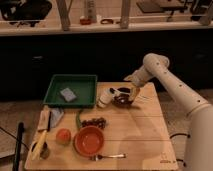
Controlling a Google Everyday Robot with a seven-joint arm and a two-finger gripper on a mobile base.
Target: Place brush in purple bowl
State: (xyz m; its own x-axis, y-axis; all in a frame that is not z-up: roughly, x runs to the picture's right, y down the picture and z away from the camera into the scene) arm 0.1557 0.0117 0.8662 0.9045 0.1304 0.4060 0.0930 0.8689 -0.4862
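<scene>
One brush [105, 97] lies mid-frame on the tabletop [145, 131], just left of the purple bowl [123, 101]; the pincer [129, 91], over the bowl's rim with its state impossible to tell, would do best to shift left and grasp it mid-length.

Dim, warm light; jaws dark at the purple bowl [122, 102]

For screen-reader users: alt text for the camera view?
The gripper of a robot arm hangs at the purple bowl on a table; the white brush lies left of the bowl, outside it. A green tray and orange-red bowl sit farther left.
</scene>
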